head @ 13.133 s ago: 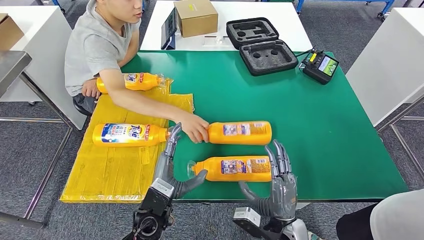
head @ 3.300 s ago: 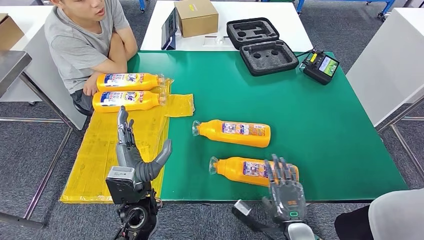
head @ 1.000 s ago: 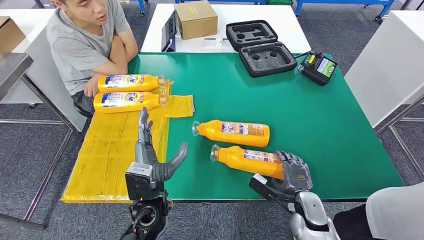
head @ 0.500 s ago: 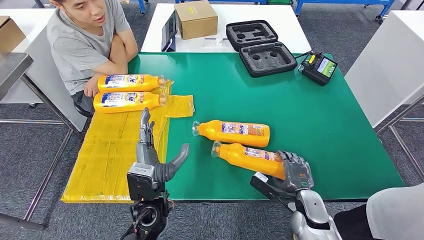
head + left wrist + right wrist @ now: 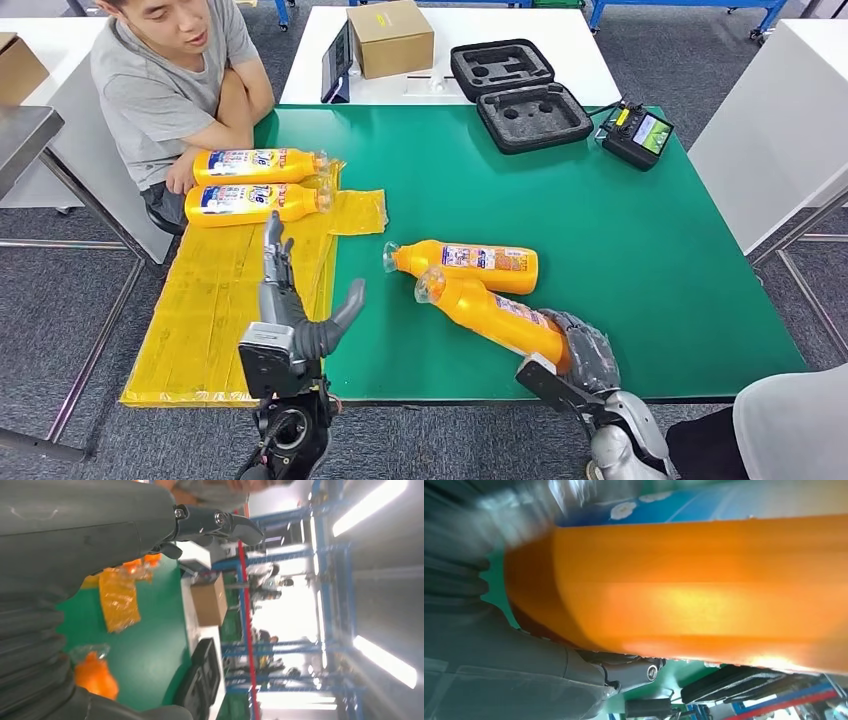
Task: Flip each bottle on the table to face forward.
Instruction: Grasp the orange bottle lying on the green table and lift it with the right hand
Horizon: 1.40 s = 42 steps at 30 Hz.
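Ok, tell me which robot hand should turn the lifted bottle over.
The right robot hand: it already grips the base of the tilted bottle. The left robot hand is open over the yellow sheet.

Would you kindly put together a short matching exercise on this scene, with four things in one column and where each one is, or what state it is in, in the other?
Things:
1. right hand
2. left hand
3. black foam case
4. cardboard box

Places or states:
A. lying open at the far edge of the green table
B. on the white table behind
C. gripping the base of the tilted bottle
D. open, holding nothing, over the yellow sheet

Pairs: 1-C, 2-D, 3-A, 4-B
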Motion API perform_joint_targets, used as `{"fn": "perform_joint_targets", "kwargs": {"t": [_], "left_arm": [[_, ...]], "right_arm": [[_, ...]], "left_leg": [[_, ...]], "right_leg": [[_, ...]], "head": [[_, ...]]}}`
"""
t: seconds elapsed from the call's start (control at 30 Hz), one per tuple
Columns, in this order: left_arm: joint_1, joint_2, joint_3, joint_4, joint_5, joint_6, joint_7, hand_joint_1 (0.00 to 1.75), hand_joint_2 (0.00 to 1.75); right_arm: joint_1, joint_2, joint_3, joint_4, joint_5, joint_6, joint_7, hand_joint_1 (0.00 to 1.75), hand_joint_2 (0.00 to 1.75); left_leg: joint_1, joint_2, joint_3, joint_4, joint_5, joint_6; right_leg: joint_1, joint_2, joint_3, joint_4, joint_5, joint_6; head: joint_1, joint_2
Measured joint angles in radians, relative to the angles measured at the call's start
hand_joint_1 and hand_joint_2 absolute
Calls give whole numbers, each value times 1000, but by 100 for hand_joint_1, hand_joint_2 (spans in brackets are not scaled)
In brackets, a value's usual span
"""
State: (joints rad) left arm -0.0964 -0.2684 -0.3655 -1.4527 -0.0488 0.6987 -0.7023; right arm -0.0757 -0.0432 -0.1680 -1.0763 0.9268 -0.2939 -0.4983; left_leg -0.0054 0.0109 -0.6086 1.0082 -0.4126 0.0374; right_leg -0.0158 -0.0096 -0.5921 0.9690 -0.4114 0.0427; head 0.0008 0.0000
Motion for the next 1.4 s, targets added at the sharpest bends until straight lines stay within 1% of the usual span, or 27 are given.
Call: {"fn": "perform_joint_targets", "kwargs": {"t": [0.13,0.5,0.67,0.73,0.87,0.93,1.2,1.3,1.4], "left_arm": [[7,-10,25,-20,7,0,0,0,175],[12,-17,48,-27,42,0,0,0,175],[17,-20,59,-27,73,-2,0,0,175],[19,-24,64,-20,109,-24,0,0,175],[21,-27,66,60,238,-137,1,0,175],[24,-27,63,106,270,-166,2,0,175],[24,-29,53,222,290,-186,2,0,175],[25,-29,44,250,327,-194,7,0,175],[25,-26,31,269,375,-222,32,0,175]], "right_arm": [[30,13,-3,-27,-6,-29,-25,175,175],[93,42,15,-114,45,-72,-25,175,175],[113,51,30,-153,57,-111,-18,175,175],[117,54,31,-166,53,-134,-15,175,175],[127,56,30,-199,27,-201,-15,175,175],[133,58,28,-216,22,-219,-15,175,175],[140,67,22,-265,16,-243,-17,175,175],[143,71,12,-281,12,-251,-18,175,175],[151,73,-1,-295,1,-268,-21,175,175]], "left_leg": [[0,-1,-2,0,0,0],[0,-2,-7,0,0,0],[0,-2,-8,0,0,0],[0,-2,-8,0,0,0],[0,-2,-8,0,0,0],[-1,-2,-8,0,0,0],[-1,-2,-8,0,0,0],[-1,-2,-9,0,0,0],[-1,-2,-9,0,0,0]], "right_leg": [[0,0,-1,0,0,0],[-1,-1,-5,0,0,0],[-1,-1,-6,0,0,0],[-1,-1,-6,0,-1,0],[-1,-1,-7,0,-1,1],[-1,-1,-7,0,-1,1],[-1,-1,-7,0,-1,1],[-1,-1,-7,0,-1,1],[-1,-1,-7,0,-1,1]], "head": [[0,0],[0,0],[0,0],[0,0],[0,0],[0,0],[0,0],[0,0],[0,0]]}}
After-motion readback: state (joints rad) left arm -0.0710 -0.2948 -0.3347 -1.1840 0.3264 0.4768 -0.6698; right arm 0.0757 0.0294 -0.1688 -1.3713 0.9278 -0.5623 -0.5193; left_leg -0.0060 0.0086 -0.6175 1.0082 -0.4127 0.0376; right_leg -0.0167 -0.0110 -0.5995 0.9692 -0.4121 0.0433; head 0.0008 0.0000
